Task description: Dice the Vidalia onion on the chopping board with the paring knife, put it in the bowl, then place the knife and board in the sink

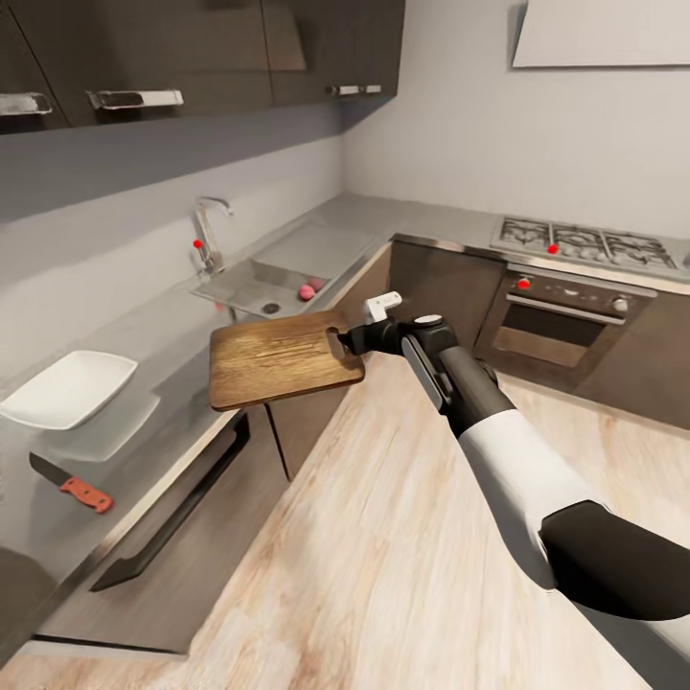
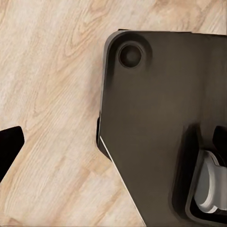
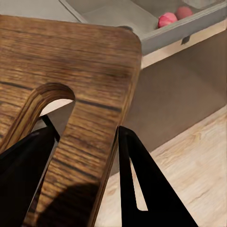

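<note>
The right gripper (image 1: 342, 341) has its jaws clamped on the chopping board (image 1: 280, 358) at its slotted end, holding it flat past the desk (image 1: 144, 331) edge, above open floor (image 1: 383, 537).

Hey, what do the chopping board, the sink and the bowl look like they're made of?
The chopping board, gripped at its slotted end by the right gripper, looks like dark-brown wood: grain lines run along its matte face. The sink looks like brushed stainless steel, grey with a dull sheen. The bowl is smooth glossy white, maybe ceramic or plastic; the look leaves that open.
</note>
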Robot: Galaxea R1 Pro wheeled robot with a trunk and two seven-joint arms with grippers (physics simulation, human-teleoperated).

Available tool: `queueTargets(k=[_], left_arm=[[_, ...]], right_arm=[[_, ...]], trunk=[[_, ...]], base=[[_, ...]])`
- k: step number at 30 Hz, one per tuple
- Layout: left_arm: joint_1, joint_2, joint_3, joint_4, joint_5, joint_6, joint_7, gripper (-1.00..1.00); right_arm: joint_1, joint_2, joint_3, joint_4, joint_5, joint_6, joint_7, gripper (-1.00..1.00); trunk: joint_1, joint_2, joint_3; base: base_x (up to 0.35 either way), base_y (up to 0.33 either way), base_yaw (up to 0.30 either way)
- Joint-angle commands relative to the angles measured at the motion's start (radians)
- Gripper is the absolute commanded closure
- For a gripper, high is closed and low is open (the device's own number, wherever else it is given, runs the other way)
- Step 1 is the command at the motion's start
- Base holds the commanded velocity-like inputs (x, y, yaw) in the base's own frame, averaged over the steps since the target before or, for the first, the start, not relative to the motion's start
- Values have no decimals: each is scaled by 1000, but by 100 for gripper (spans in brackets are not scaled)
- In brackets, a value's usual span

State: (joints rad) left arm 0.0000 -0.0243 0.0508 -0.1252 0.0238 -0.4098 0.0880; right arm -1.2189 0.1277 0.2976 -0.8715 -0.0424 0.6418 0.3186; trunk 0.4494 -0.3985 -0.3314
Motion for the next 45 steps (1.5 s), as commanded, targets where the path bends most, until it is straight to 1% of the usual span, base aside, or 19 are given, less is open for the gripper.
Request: queueTargets(k=[1, 45], left_arm=[[0, 0, 4, -1, 2, -3, -1, -100], [0, 0, 4, -1, 2, -4, -1, -100]], right_arm=[[-1, -1, 0, -1, -5, 6, 0, 100], [-1, 2, 2, 0, -5, 6, 1, 100]], trunk=[[1, -2, -2], [1, -2, -31]], base=[[117, -296, 276], [118, -296, 276]])
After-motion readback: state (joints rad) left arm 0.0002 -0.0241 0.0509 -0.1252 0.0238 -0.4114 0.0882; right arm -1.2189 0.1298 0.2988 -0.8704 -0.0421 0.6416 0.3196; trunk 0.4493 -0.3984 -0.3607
